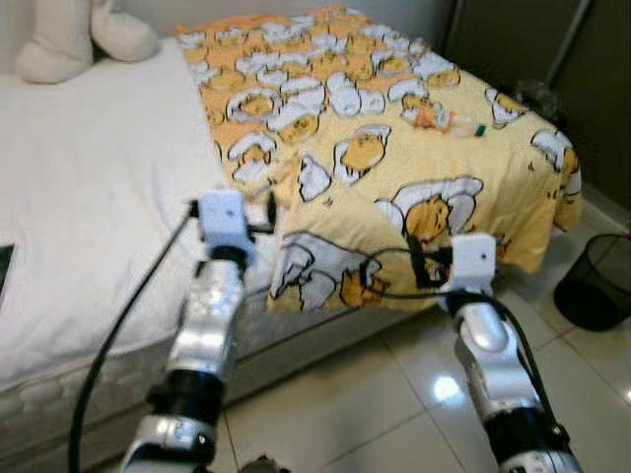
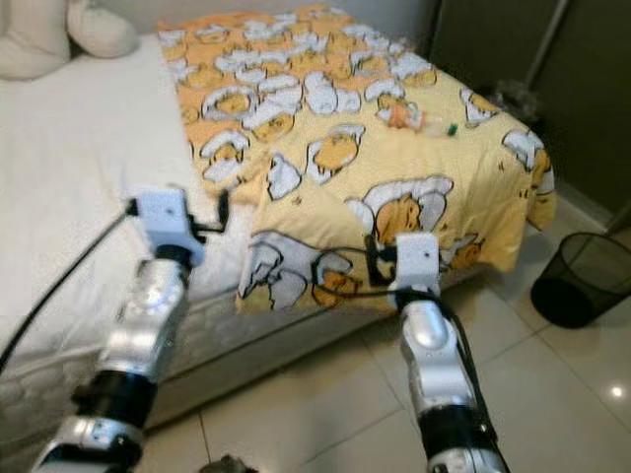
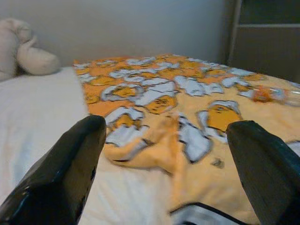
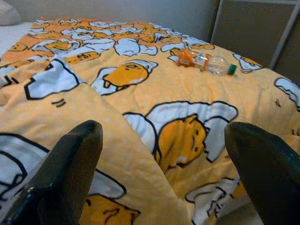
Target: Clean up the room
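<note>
A yellow blanket (image 1: 345,118) printed with cartoon figures covers the right half of the bed, and its near corner is folded over. A clear plastic bottle (image 1: 449,121) with an orange label and green cap lies on it toward the far right. My left gripper (image 3: 166,126) is open at the blanket's folded left edge, where it meets the white sheet (image 1: 89,187). My right gripper (image 4: 161,129) is open at the blanket's near edge, pointing toward the bottle (image 4: 206,62), which lies well beyond it. Neither gripper holds anything.
A black mesh waste bin (image 1: 595,281) stands on the tiled floor to the right of the bed. A cream plush toy (image 1: 79,34) sits at the head of the bed. A dark flat object (image 1: 3,266) lies at the sheet's left edge.
</note>
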`<state>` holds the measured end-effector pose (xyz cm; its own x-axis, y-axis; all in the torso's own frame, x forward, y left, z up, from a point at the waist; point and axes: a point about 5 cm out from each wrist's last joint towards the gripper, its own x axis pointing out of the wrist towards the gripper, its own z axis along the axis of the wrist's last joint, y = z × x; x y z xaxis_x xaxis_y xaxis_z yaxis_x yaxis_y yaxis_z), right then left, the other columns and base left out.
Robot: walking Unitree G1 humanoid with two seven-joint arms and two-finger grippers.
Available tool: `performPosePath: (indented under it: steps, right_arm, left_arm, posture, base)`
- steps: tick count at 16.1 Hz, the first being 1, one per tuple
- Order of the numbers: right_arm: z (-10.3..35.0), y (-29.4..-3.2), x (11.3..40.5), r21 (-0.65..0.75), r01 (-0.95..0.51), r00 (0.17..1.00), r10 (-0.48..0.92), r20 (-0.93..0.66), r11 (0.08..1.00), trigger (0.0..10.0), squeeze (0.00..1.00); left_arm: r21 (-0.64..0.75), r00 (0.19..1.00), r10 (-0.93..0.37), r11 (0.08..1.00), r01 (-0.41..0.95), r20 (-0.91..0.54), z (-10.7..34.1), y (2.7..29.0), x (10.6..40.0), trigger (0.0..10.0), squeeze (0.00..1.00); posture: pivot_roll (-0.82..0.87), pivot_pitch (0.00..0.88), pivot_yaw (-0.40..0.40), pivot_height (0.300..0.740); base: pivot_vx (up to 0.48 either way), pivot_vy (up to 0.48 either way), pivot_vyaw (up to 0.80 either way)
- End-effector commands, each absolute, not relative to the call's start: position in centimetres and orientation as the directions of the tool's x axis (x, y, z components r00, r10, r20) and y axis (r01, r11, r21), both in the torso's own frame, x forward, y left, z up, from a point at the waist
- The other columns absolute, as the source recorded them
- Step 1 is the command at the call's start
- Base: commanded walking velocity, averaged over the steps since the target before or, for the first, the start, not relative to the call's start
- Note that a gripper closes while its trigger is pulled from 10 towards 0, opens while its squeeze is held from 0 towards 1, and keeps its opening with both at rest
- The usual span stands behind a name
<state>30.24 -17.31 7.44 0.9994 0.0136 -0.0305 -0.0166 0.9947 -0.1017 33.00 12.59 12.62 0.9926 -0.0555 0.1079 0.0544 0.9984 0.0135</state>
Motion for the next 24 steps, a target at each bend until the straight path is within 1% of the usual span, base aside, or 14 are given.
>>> performPosePath:
  steps: [1, 4, 7, 9, 10, 11, 12, 14, 15, 16, 18, 22, 23, 24]
  right_arm:
    - [7.5, -17.3, 30.3, -0.095, -0.020, 1.000, 0.018, -0.024, 0.995, 10.0, 0.00]
    - [7.6, -17.3, 30.4, -0.096, -0.023, 1.000, 0.021, -0.021, 0.995, 10.0, 0.00]
    - [7.6, -17.4, 30.4, -0.099, -0.023, 1.000, 0.021, -0.020, 0.995, 10.0, 0.00]
    - [7.6, -17.3, 30.4, -0.098, -0.022, 1.000, 0.020, -0.020, 0.995, 10.0, 0.00]
    - [7.6, -17.3, 30.4, -0.087, -0.018, 1.000, 0.016, -0.021, 0.996, 10.0, 0.00]
    - [7.5, -17.2, 30.4, -0.059, -0.016, 1.000, 0.014, -0.027, 0.998, 10.0, 0.00]
    - [7.5, -17.1, 30.5, -0.065, -0.020, 1.000, 0.018, -0.026, 0.998, 10.0, 0.00]
    - [7.5, -17.0, 30.5, -0.081, -0.026, 0.999, 0.024, -0.021, 0.996, 10.0, 0.00]
    - [7.5, -17.0, 30.5, -0.082, -0.024, 1.000, 0.023, -0.021, 0.996, 10.0, 0.00]
    - [7.4, -17.2, 30.4, -0.084, -0.019, 1.000, 0.017, -0.024, 0.996, 10.0, 0.00]
    - [7.4, -17.2, 30.3, -0.085, -0.018, 1.000, 0.016, -0.025, 0.996, 10.0, 0.00]
    - [7.4, -17.3, 30.3, -0.087, -0.014, 1.000, 0.012, -0.025, 0.996, 10.0, 0.00]
    - [7.4, -17.3, 30.2, -0.087, -0.013, 1.000, 0.010, -0.025, 0.996, 10.0, 0.00]
    - [7.4, -17.4, 30.2, -0.086, -0.008, 1.000, 0.006, -0.022, 0.996, 10.0, 0.00]
  left_arm:
    - [0.007, 0.992, -0.046, 0.999, 0.045, 0.114, 12.7, 12.8, 33.1, 10.0, 0.00]
    - [-0.006, 0.991, -0.048, 0.999, 0.049, 0.122, 12.9, 12.8, 33.1, 10.0, 0.00]
    - [0.013, 0.992, -0.055, 0.998, 0.054, 0.109, 12.7, 12.8, 33.1, 10.0, 0.00]
    - [0.014, 0.993, -0.058, 0.998, 0.056, 0.099, 12.6, 12.7, 33.2, 10.0, 0.00]
    - [0.002, 0.996, -0.069, 0.998, 0.069, 0.053, 12.1, 12.3, 33.3, 10.0, 0.00]
    - [-0.015, 0.996, -0.074, 0.997, 0.075, 0.044, 11.9, 12.1, 33.3, 10.0, 0.00]
    - [0.011, 0.994, -0.087, 0.996, 0.087, 0.065, 12.2, 12.1, 33.2, 10.0, 0.00]
    - [-0.006, 0.994, -0.089, 0.996, 0.090, 0.067, 12.2, 12.2, 33.2, 10.0, 0.00]
    - [-0.011, 0.993, -0.102, 0.995, 0.103, 0.058, 12.1, 12.1, 33.2, 10.0, 0.00]
    - [0.015, 0.993, -0.114, 0.993, 0.113, 0.043, 12.0, 12.0, 33.3, 10.0, 0.00]
    - [0.031, 0.993, -0.108, 0.994, 0.106, 0.040, 11.9, 12.0, 33.3, 10.0, 0.00]
    - [0.031, 0.991, -0.123, 0.992, 0.121, 0.060, 12.2, 11.6, 33.2, 10.0, 0.00]
    - [0.011, 0.991, -0.115, 0.993, 0.114, 0.070, 12.3, 11.8, 33.2, 10.0, 0.00]
    - [0.022, 0.993, -0.098, 0.995, 0.096, 0.063, 12.2, 12.1, 33.3, 10.0, 0.00]
  posture:
    - [-0.12, 0.000, 0.050, 0.740]
    - [-0.12, 0.000, 0.049, 0.740]
    - [-0.12, 0.000, 0.049, 0.740]
    - [-0.12, 0.000, 0.053, 0.740]
    - [-0.12, 0.000, 0.054, 0.740]
    - [-0.12, 0.000, 0.054, 0.740]
    - [-0.12, 0.000, 0.054, 0.740]
    - [-0.12, 0.000, 0.058, 0.740]
    - [-0.12, 0.000, 0.058, 0.740]
    - [-0.13, 0.000, 0.060, 0.740]
    - [-0.13, 0.000, 0.061, 0.740]
    - [-0.14, 0.000, 0.063, 0.740]
    - [-0.14, 0.000, 0.063, 0.740]
    - [-0.14, 0.000, 0.064, 0.740]
  base:
    - [0.000, 0.000, 0.00]
    - [0.000, 0.000, 0.00]
    - [0.000, 0.480, 0.00]
    - [0.000, 0.000, 0.00]
    - [0.000, 0.000, 0.00]
    - [0.000, 0.000, 0.00]
    - [0.000, 0.000, 0.00]
    - [0.000, 0.000, 0.00]
    - [0.000, 0.480, 0.00]
    - [0.000, 0.480, 0.00]
    - [0.000, 0.362, 0.00]
    - [0.000, 0.000, 0.00]
    - [0.480, 0.000, 0.00]
    - [0.480, 0.000, 0.00]
